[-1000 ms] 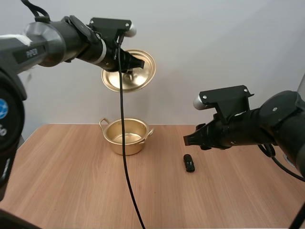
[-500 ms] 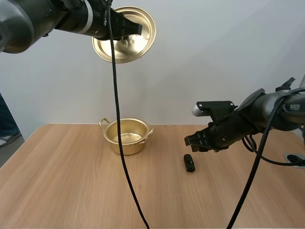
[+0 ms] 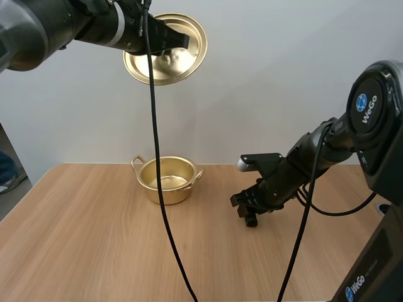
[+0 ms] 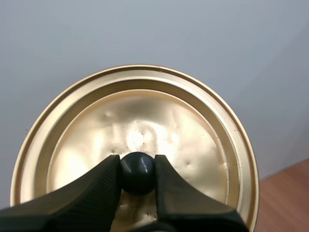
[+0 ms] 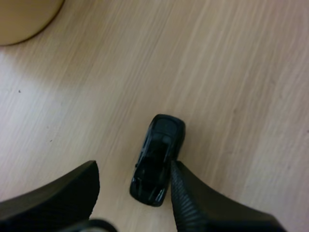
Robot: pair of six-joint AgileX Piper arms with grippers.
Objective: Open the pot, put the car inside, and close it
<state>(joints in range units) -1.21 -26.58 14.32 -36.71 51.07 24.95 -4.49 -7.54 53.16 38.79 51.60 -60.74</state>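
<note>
Far on the left, my left arm (image 3: 56, 25) reaches in from the picture's edge, so its back part is cut off. Its tool, the left tool (image 4: 137, 175), is pinching the black knob (image 4: 137, 163) of the gold lid (image 3: 182, 60). It holds the lid high in the air, tipped on its side, up above the pot and well apart from it. Part of the lid is hidden behind the tool's black fingers. Below, the gold pot (image 3: 165, 182) stands open on the table (image 3: 88, 245), close to the far edge. The space over the pot's mouth is free. There is lots of bare wood on the near side and on the left, out to the table's left edge. To the right of the pot, well apart from it, the little black car (image 5: 157, 162) lies flat on the table. The right tool (image 3: 250, 202) is low over the car with its fingers spread, and the car lies between them. One finger is just beside the car, and I cannot tell if it touches. The other finger stands off with bare wood in the gap. From high up, most of the car is hidden under this tool. Farther right, the right arm (image 3: 321, 151) has a round blue badge that reads "WeGo" (image 3: 365, 104). The same word shows again on a black part at the near right corner, where the picture cuts it off.
</note>
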